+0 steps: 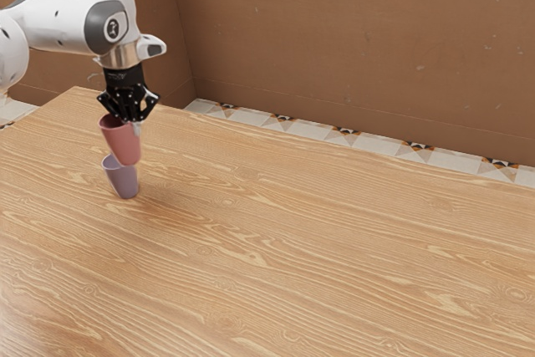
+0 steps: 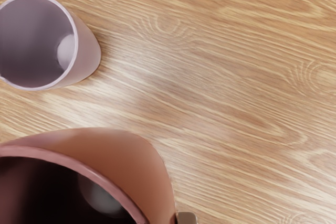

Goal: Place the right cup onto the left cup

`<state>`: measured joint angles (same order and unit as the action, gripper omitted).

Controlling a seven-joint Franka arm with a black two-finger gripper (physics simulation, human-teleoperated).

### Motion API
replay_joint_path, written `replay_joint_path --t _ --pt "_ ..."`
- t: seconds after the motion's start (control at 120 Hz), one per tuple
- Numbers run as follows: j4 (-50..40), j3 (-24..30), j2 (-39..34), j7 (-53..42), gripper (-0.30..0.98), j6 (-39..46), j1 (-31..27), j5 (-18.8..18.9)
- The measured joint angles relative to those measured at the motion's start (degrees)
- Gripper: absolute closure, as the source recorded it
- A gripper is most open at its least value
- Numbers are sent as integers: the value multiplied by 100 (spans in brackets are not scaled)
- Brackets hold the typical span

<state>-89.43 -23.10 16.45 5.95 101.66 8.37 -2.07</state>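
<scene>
End effector: narrow on the pink cup's wall at the rim, holding it; the end effector (image 1: 130, 123) points down, and one fingertip (image 2: 187, 217) lies against the outside of the wall in the wrist view.
Pink cup: the pink cup (image 1: 122, 143) hangs under the end effector, raised off the counter (image 1: 276, 244).
Pink cup's direction: mouth up, narrower base down.
Pink cup's long axis: close to upright, about in line with the purple cup's own axis; both slant alike in the exterior view.
Purple cup: the purple cup (image 1: 124, 181) stands upright on the counter, mouth up, in from the corner at the exterior view's upper left.
Between cups: the pink cup is higher, its base overlapping the purple cup's rim in the exterior view; the wrist view shows them apart, the pink one beside rather than over the purple one.
</scene>
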Motion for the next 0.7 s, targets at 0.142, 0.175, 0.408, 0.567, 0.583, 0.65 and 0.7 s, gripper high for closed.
replay_joint_path --t 0.142,0.175,0.408,0.567,0.583,0.65,0.7 --pt "156 -270 109 -128 77 -59 44 -82" --pt "167 -307 114 -159 77 -70 45 -98" --pt "203 -576 143 -355 77 -119 84 -203" --pt "205 -688 168 -465 77 -132 105 -233" --pt "207 -695 173 -476 77 -132 104 -238" --pt "264 -732 231 -516 77 -135 110 -258" --pt "333 -742 279 -544 77 -140 111 -270"
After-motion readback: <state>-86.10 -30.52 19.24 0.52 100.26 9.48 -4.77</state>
